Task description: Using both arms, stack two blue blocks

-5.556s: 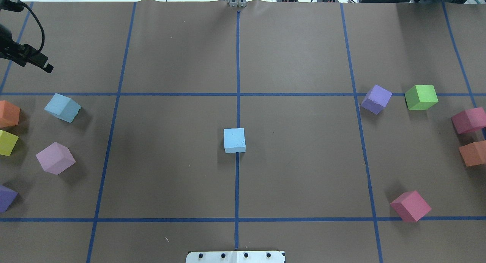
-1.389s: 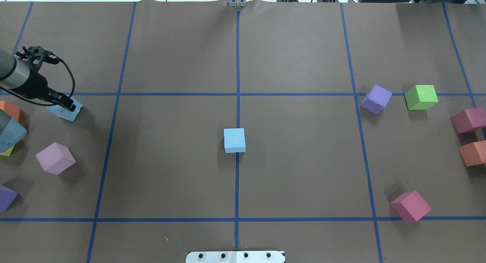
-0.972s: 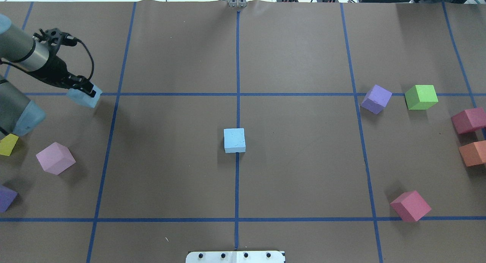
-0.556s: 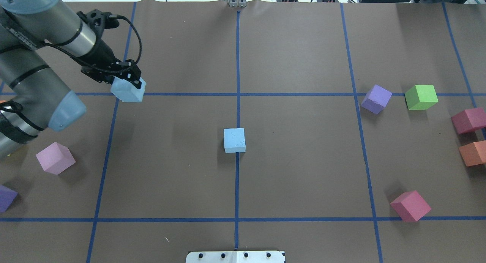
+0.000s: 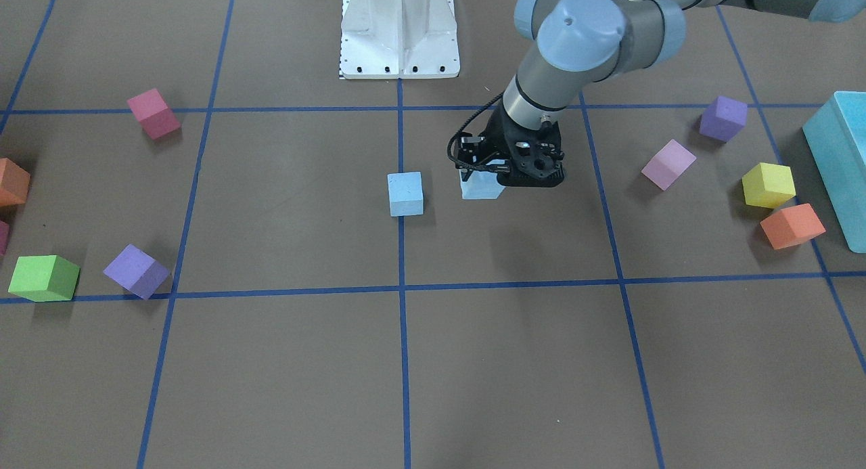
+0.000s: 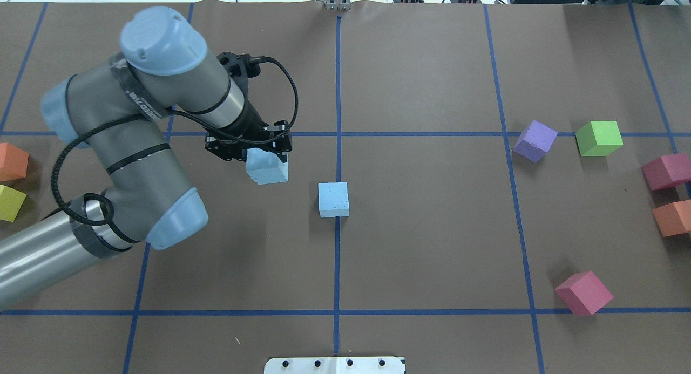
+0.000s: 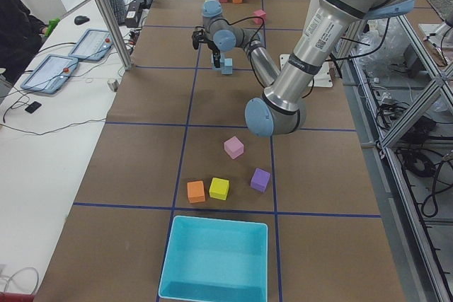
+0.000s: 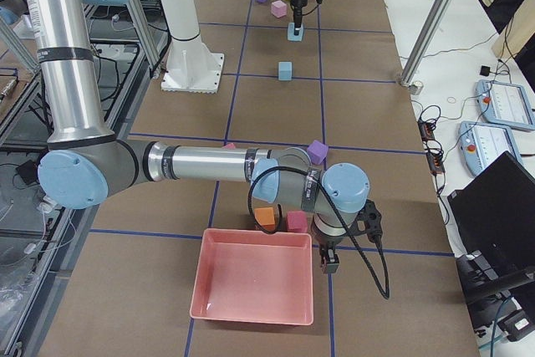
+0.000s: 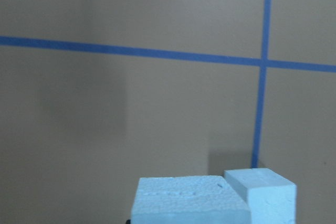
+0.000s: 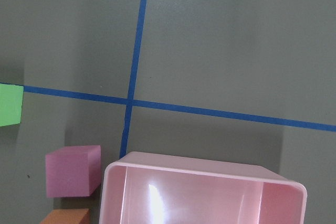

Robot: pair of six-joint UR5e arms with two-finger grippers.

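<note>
My left gripper point(image 6: 265, 154) is shut on a pale blue block point(image 6: 266, 169) and holds it above the table, just left of the centre line. The front-facing view shows the same gripper point(image 5: 512, 178) and held block point(image 5: 480, 185). The second blue block point(image 6: 333, 199) rests on the centre line, a short way right of the held one and apart from it. It also shows in the front-facing view point(image 5: 405, 193). The left wrist view shows the held block point(image 9: 191, 200) with the other block point(image 9: 268, 195) beyond it. My right gripper point(image 8: 328, 265) hangs by the pink tray; I cannot tell if it is open or shut.
On the right lie purple point(image 6: 534, 141), green point(image 6: 598, 138), crimson point(image 6: 666, 170), orange point(image 6: 672, 217) and pink-red point(image 6: 583, 293) cubes. Orange point(image 6: 12, 161) and yellow point(image 6: 11, 202) cubes lie far left. A turquoise box point(image 5: 839, 164) and pink tray point(image 8: 255, 277) stand at the table's ends.
My left arm came in from the far left, shut on the blue block there, lifted it and carried it right toward the centre block. The centre block has not moved.
</note>
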